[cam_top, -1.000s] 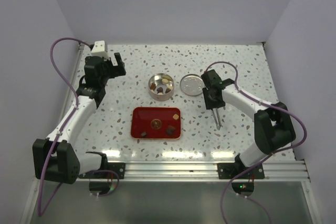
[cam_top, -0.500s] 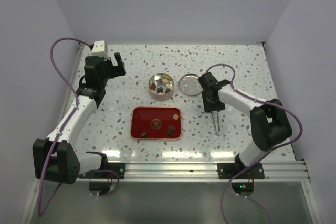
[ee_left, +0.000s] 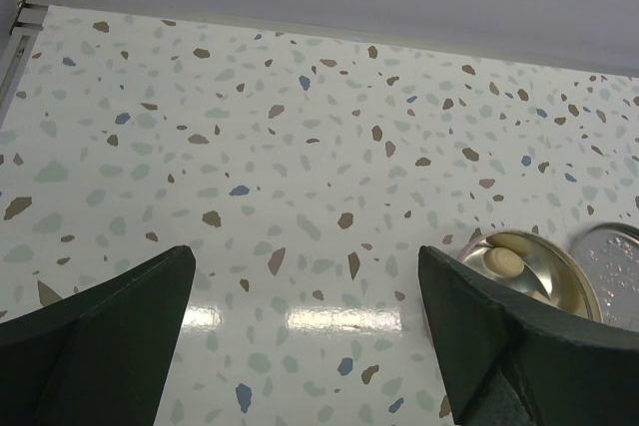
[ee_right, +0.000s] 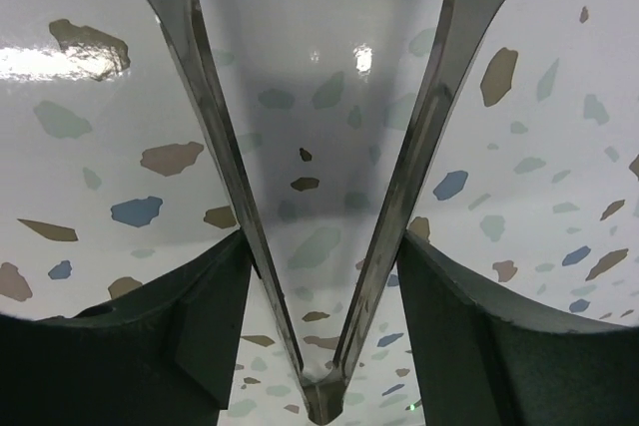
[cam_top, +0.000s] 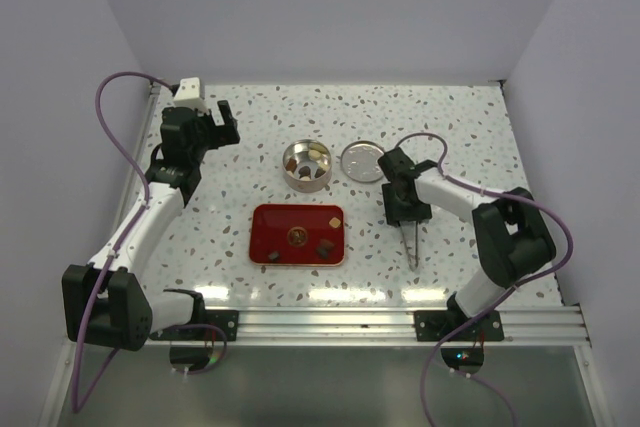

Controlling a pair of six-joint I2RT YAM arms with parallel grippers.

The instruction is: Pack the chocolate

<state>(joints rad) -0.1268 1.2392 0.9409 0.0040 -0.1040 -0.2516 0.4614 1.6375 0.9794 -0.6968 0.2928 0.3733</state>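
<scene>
Small chocolate pieces [cam_top: 324, 245], dark and light brown, lie on the flat red tray [cam_top: 270, 219]. More pieces [cam_top: 316, 154] lie in the round tin [cam_top: 292, 175]; the left wrist view shows a cream piece [ee_left: 502, 260] in the tin [ee_left: 559, 284]. My right gripper [cam_top: 406, 219] holds the long metal tweezers [cam_top: 411, 245], right of the tray, with their tips pointing toward the near edge. In the right wrist view the tweezers [ee_right: 435, 117] are spread, held between my fingers [ee_right: 190, 326]. My left gripper [cam_top: 217, 125] is open and empty at the far left [ee_left: 305, 291].
The tin's round lid [cam_top: 362, 161] lies flat just right of the tin, behind my right gripper; its edge shows in the left wrist view [ee_left: 614, 256]. White walls close the table on three sides. A metal rail [cam_top: 400, 319] runs along the near edge.
My right gripper has moved slightly nearer with the tweezers, away from the lid and closer to the tray. The left arm has not moved.
</scene>
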